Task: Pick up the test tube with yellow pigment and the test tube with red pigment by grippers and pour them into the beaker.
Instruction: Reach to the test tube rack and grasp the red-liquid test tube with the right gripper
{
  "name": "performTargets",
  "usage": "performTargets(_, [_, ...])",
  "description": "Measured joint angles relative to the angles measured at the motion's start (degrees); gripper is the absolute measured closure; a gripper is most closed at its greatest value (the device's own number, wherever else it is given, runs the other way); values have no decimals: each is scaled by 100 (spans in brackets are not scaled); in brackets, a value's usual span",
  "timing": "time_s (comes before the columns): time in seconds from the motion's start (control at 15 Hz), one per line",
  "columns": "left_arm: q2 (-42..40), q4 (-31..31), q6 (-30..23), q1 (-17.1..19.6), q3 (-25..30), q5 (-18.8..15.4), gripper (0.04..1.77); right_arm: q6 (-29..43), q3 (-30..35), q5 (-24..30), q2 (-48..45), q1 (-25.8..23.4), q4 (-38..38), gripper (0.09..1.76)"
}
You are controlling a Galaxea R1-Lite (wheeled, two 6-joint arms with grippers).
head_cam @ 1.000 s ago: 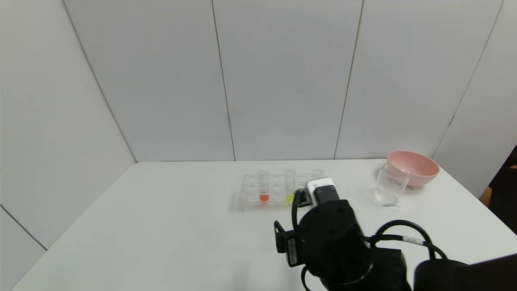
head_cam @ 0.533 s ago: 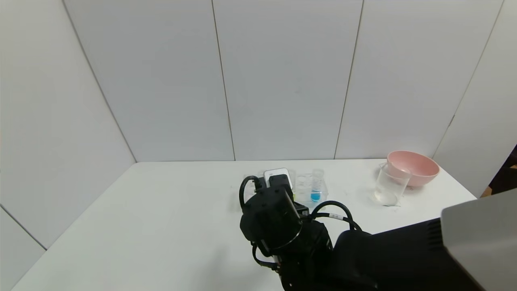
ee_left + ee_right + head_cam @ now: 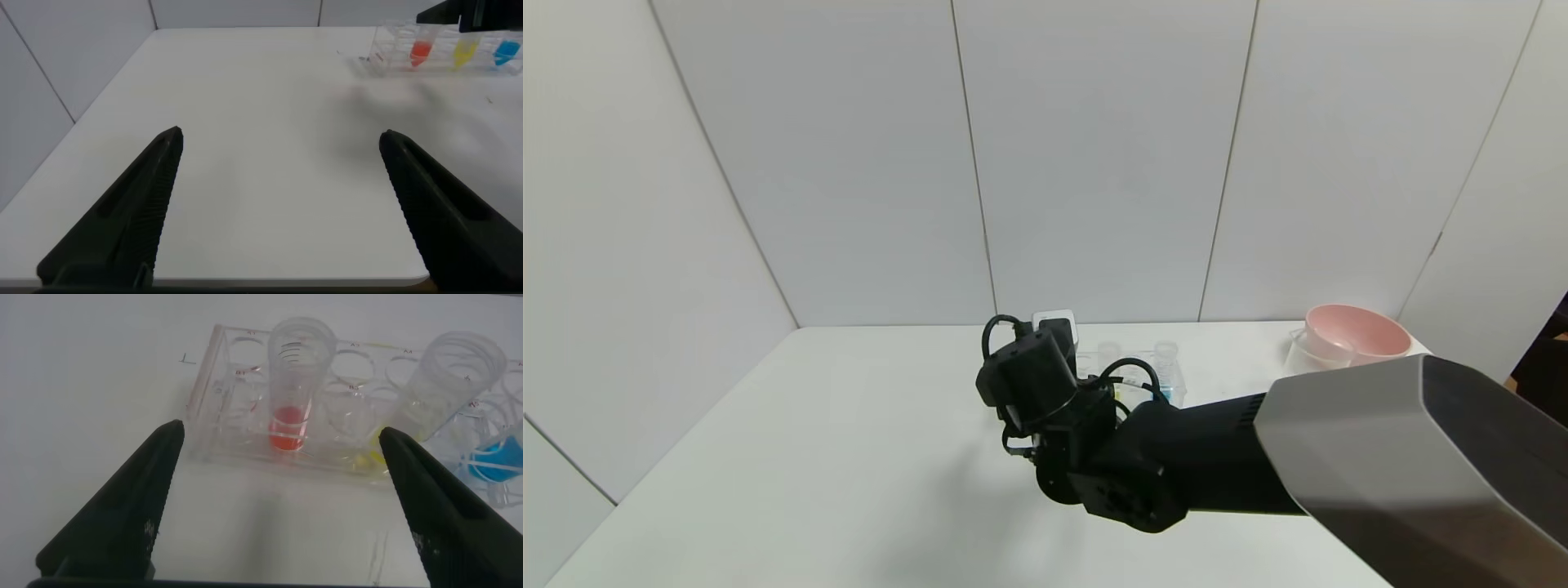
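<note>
In the right wrist view my right gripper [image 3: 282, 429] is open just in front of a clear tube rack [image 3: 221, 392]. The test tube with red pigment [image 3: 296, 384] stands upright in the rack, straight ahead between the fingers and untouched. The test tube with yellow pigment [image 3: 445, 380] stands beside it, by one finger's tip. In the head view my right arm [image 3: 1033, 376] hides the red tube and part of the yellow one. The beaker [image 3: 1308, 355] stands at the far right, half hidden by the arm. My left gripper [image 3: 279, 135] is open and empty over bare table, far from the rack [image 3: 392, 49].
A tube with blue liquid [image 3: 494, 457] stands at the rack's other end and shows in the head view [image 3: 1166, 359]. A pink bowl [image 3: 1356, 331] sits behind the beaker at the table's back right. White walls close the table's back and left.
My right arm has swung left along the rack, from the blue-tube end to the red-tube end, and reached farther out. It now hides the red tube and part of the yellow one in the head view.
</note>
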Motion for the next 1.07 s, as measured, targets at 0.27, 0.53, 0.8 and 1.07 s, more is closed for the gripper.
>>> performTargets(0.27, [0, 0, 0, 0, 0, 0, 9, -37, -877, -13, 562, -238, 219, 14])
performTargets(0.53, [0, 0, 2, 0, 0, 0, 9, -110, -1259, -22, 877, -343, 233, 14])
performTargets(0.8, [0, 0, 0, 0, 0, 0, 9, -239, -1364, -24, 946, -336, 219, 14])
performTargets(1.07, [0, 0, 0, 0, 0, 0, 9, -321, -1475, -22, 955, -345, 219, 14])
